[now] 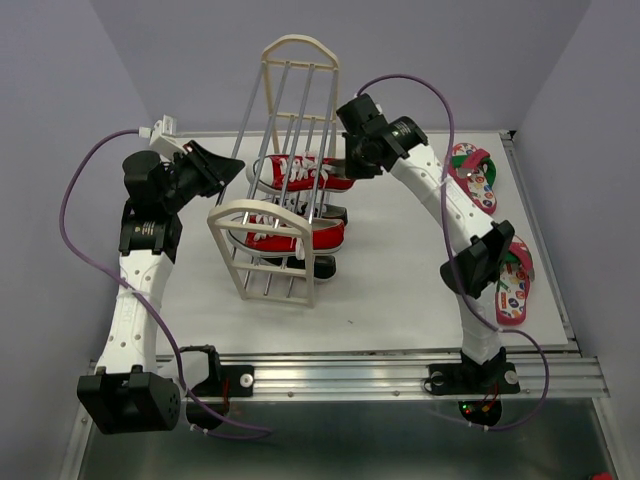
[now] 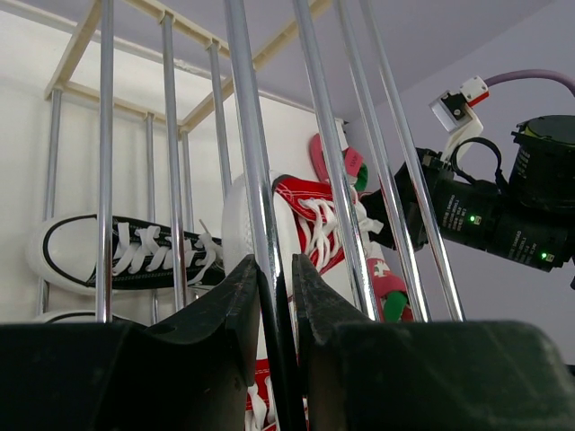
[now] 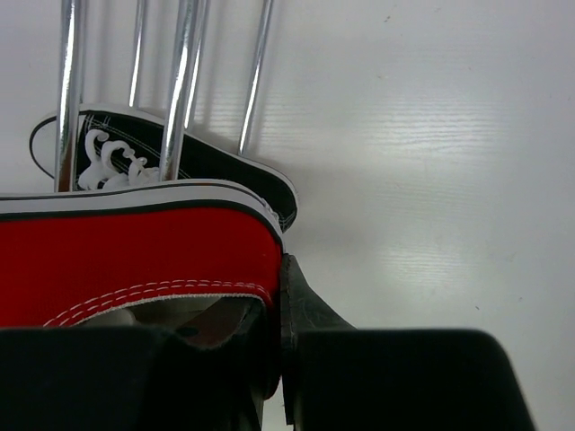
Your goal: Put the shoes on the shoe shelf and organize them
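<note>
Between the shut right fingers (image 3: 310, 314) sits a red sneaker (image 3: 135, 256), seemingly mid-shelving; left fingers (image 2: 225, 310) pinch a shelf rod (image 2: 255, 162); next, seat it.

left tool (image 2: 275, 269) pinched — right tool (image 3: 277, 310) clamped

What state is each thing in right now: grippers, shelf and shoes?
Left gripper: shut on a shelf rod.
Right gripper: shut on the heel of a red sneaker.
Shoe shelf: on the table, holding sneakers.
Red sneakers: both in the shelf.
Black sneaker: lying among the shelf rods.
Flip-flops: on the table, outside the shelf.
</note>
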Tool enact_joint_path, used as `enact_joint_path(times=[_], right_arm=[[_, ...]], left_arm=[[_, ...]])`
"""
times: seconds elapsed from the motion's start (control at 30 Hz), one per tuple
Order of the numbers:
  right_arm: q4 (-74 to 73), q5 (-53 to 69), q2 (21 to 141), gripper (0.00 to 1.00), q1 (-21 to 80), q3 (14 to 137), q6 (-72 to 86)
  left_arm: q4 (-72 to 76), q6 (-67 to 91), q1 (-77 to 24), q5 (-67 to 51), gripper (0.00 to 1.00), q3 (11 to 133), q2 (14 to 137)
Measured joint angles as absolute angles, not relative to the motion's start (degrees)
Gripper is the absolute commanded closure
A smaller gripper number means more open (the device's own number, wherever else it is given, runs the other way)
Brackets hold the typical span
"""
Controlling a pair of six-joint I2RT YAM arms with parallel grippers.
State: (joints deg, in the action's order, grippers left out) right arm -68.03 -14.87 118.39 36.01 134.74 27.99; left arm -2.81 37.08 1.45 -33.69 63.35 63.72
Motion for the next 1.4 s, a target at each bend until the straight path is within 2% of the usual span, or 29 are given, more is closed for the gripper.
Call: enact_joint_path(times=[0.37,0.43,0.6,0.67,1.23,1.4], right_arm=[[-68.55,-17.32,119.74,0.85,38.30,136.75,30.33],[-68.38,-17.67,119.77,0.80,38.81,136.90,30.50],[-67.85,-18.61,119.87,0.80,40.32,136.92,30.92],[-67.85,-19.00,120.38,0.75,40.93,137.64,30.92],[-66.00,-19.44,120.90,0.71,41.80,137.86,32.12],[-63.29,-18.06,120.64,0.74,41.80,136.20,33.36]], left_arm=[[-2.74,37.32,1.43,-33.61,1.00,63.33,63.72],[-2.68,37.36,1.45,-33.58,1.00,63.26,63.72],[-2.57,37.41,1.43,-33.61,1.00,63.24,63.72],[-2.57,37.41,1.43,-33.58,1.00,63.24,63.72],[-2.50,37.43,1.48,-32.97,1.00,63.07,63.51],[-2.50,37.43,1.50,-32.42,1.00,63.02,63.37]])
